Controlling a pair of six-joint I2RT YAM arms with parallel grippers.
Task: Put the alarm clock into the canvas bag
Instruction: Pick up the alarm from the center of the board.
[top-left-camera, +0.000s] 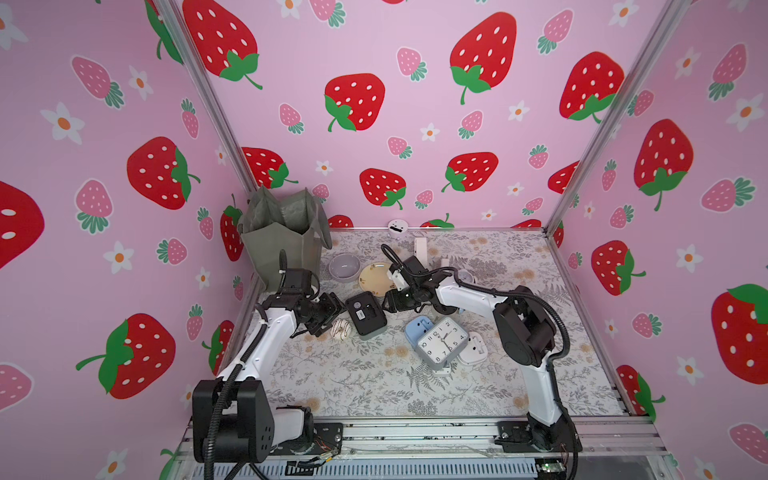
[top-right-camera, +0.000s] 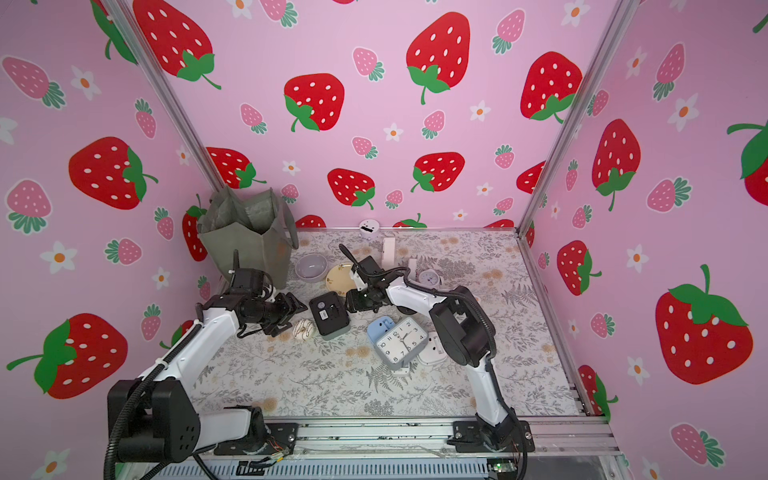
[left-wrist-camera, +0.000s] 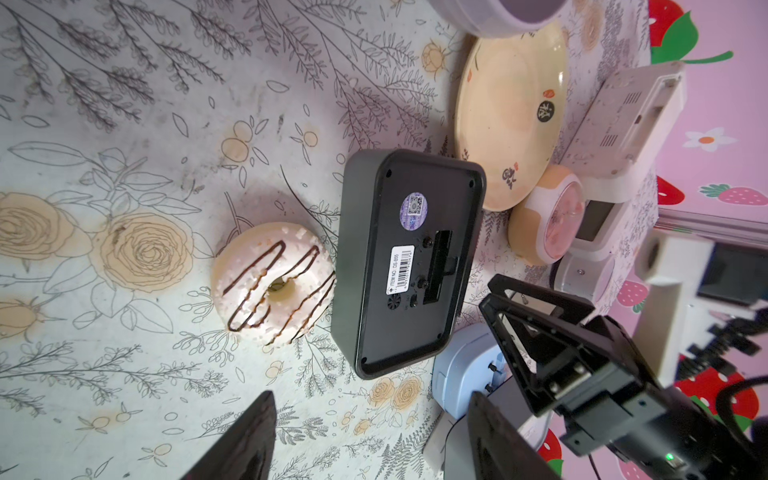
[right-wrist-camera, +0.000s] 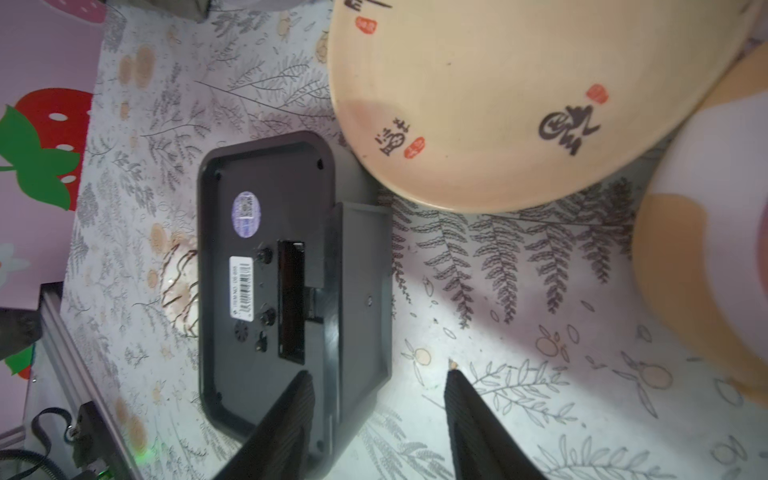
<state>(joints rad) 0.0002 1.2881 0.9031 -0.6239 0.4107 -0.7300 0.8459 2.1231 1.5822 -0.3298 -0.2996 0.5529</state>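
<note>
Canvas bag (top-left-camera: 282, 245): upright, mouth open, at the far left corner of the bench (top-left-camera: 457, 395)
Left gripper (top-left-camera: 334, 316): jaws wide, empty, near the clock
Alarm clock (top-left-camera: 365, 312): black, face down mid-bench, outside the bag
Right gripper (top-left-camera: 387, 303): jaws parted astride the clock's edge, not clamped
Remaining: grasp, lift, bagging

At back left of the surface (top-left-camera: 374, 386), canvas bag (top-left-camera: 282, 237), upright. Just right of it, bowl (top-left-camera: 344, 267), then plate (top-left-camera: 376, 279). Before the plate, alarm clock (top-left-camera: 365, 312), face down, between left hand (left-wrist-camera: 372, 399) and right hand (right-wrist-camera: 378, 372), doughnut (top-left-camera: 341, 329) just beside its left edge. Front right of that, cluster of further clocks (top-left-camera: 442, 343), partly overlapping.
</note>
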